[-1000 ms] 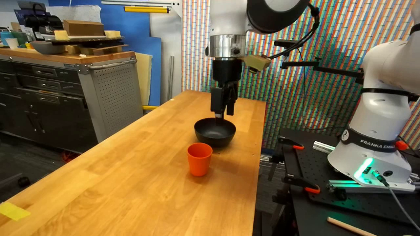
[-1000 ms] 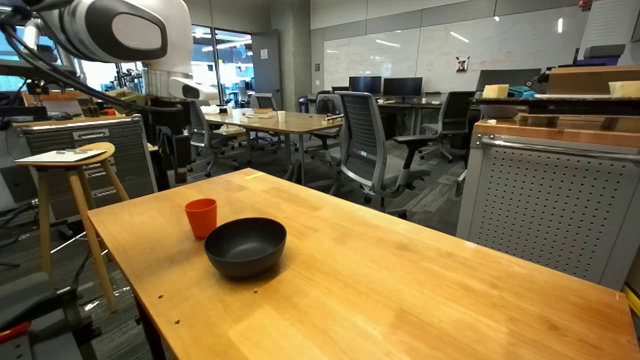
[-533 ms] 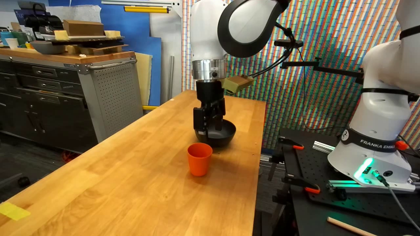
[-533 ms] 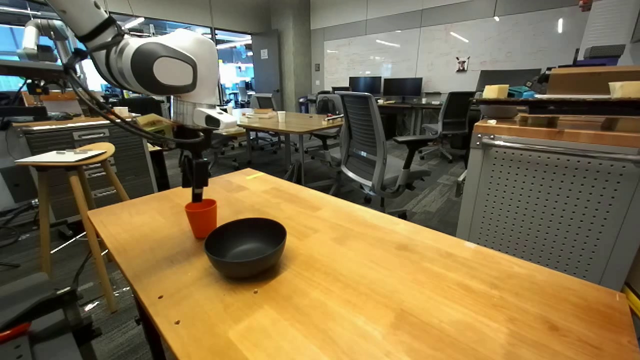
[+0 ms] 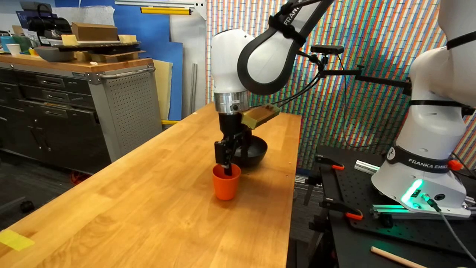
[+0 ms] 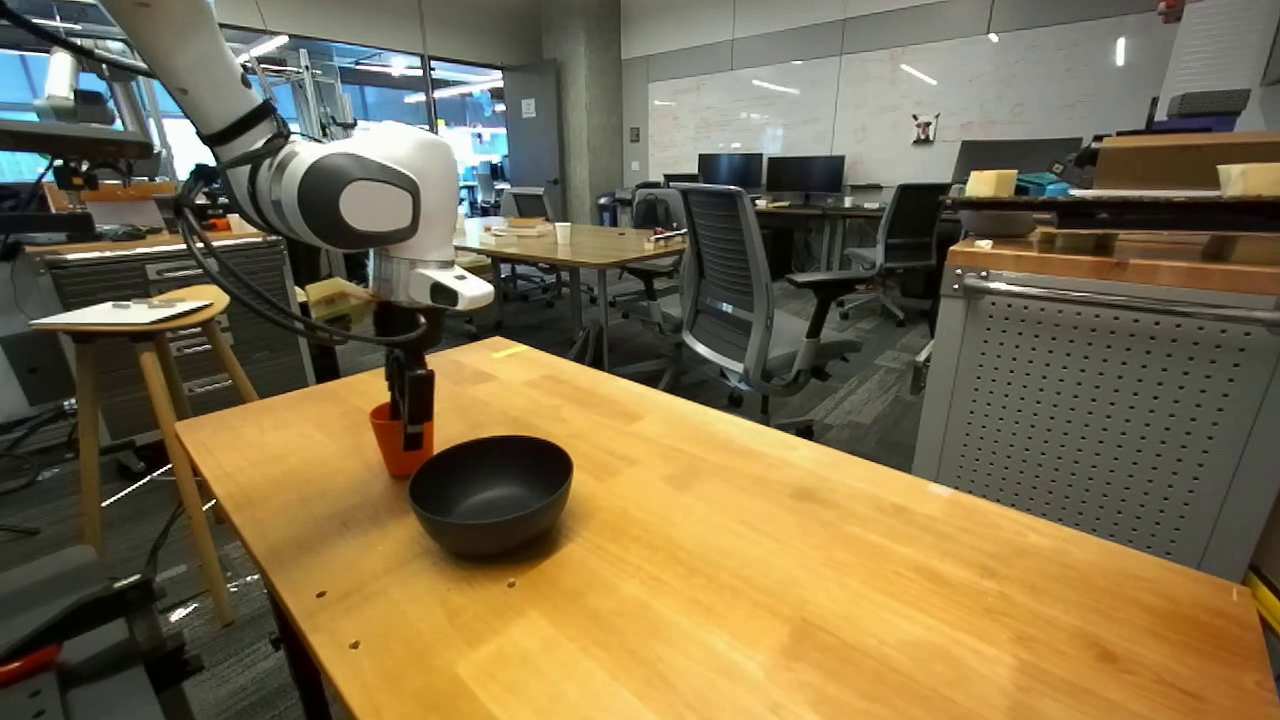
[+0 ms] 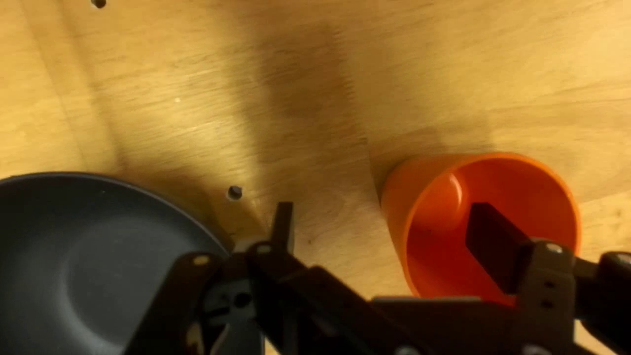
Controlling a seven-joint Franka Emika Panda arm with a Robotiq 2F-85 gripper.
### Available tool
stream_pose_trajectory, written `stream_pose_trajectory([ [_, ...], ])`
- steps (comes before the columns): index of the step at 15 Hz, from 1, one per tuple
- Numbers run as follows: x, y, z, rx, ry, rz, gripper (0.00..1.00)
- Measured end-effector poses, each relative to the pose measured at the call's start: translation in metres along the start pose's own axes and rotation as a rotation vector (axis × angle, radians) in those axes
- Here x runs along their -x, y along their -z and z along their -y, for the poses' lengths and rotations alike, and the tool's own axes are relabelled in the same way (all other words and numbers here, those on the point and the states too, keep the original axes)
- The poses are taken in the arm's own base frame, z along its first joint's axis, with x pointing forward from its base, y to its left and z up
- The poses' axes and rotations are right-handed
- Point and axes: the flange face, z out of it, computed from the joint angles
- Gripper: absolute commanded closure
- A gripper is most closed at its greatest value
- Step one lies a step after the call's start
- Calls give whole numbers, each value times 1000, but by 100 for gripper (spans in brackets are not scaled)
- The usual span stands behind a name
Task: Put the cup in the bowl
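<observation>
The orange-red cup (image 5: 225, 189) stands upright on the wooden table beside the black bowl (image 5: 256, 152). An exterior view also shows the cup (image 6: 393, 458) just behind the bowl (image 6: 490, 500). My gripper (image 5: 236, 162) is low over the cup, fingers pointing down. In the wrist view, my gripper (image 7: 384, 214) is open and straddles the near wall of the cup (image 7: 443, 236). One finger is inside the cup's mouth; the other is outside, between the cup and the bowl (image 7: 113, 266). Neither finger visibly presses on the wall. The bowl is empty and partly hidden behind the gripper in an exterior view.
The wooden table (image 5: 148, 193) carries a strip of yellow tape (image 5: 15, 240) near an end. The cup and bowl sit near the table's edge by the robot base (image 5: 420, 186). A grey cart (image 5: 126, 108) and a stool (image 6: 160, 310) stand off the table.
My gripper has come down and across from above the bowl area to the cup, and one finger has entered the cup's mouth. The cup and bowl have not moved.
</observation>
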Motion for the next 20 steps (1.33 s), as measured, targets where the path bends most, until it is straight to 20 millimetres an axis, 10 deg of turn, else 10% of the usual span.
stream_pose_trajectory([
  [8, -5, -12, 9, 10, -19, -53, 100],
  [15, -8, 8, 4, 2, -64, -107, 99],
  [20, -3, 60, -45, 38, -226, -221, 99],
])
